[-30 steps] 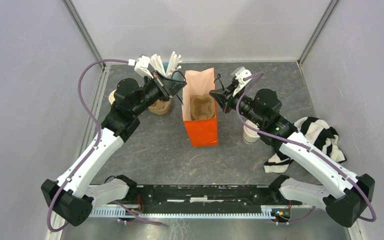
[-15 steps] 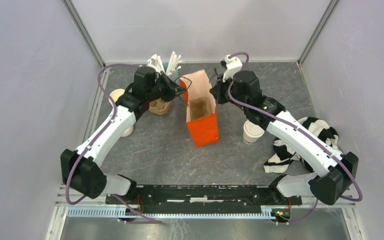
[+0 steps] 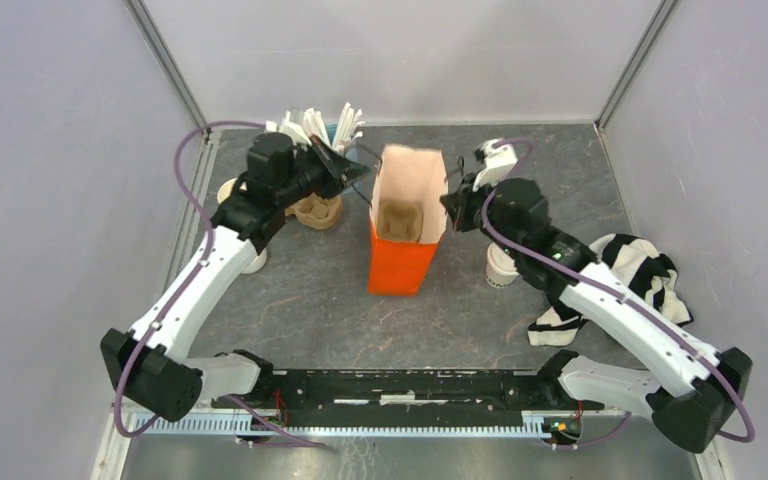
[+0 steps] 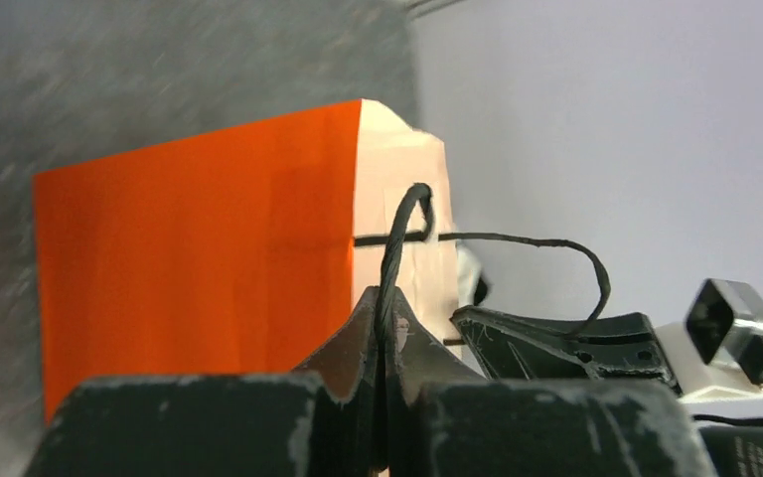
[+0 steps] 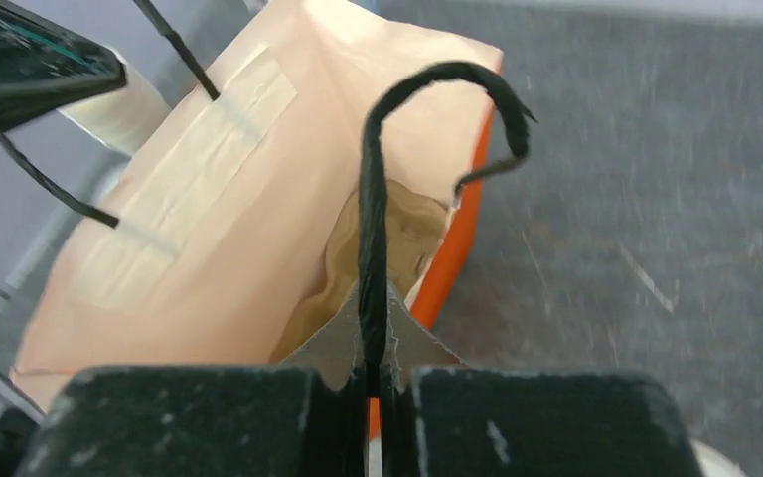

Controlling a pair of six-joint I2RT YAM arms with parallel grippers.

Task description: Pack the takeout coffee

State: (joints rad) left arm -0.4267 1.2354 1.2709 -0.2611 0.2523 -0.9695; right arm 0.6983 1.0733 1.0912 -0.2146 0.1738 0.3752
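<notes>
While the left gripper (image 3: 353,172) is clamped on one black cord handle (image 4: 397,248) of the orange bag (image 3: 400,262) and the right gripper (image 3: 452,203) on the other handle (image 5: 370,199), the coffee cup (image 3: 501,270) stands on the table (image 3: 310,300) just right of the bag, partly under the right arm

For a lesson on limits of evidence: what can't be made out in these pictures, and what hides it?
Takeout coffee: top view, right arm covers part; print too small.
Bag insert: top view, shadowed, shape unclear.
Cream cups: top view, left arm overlaps them, count unclear.
Table: both wrist views, blurred.
</notes>
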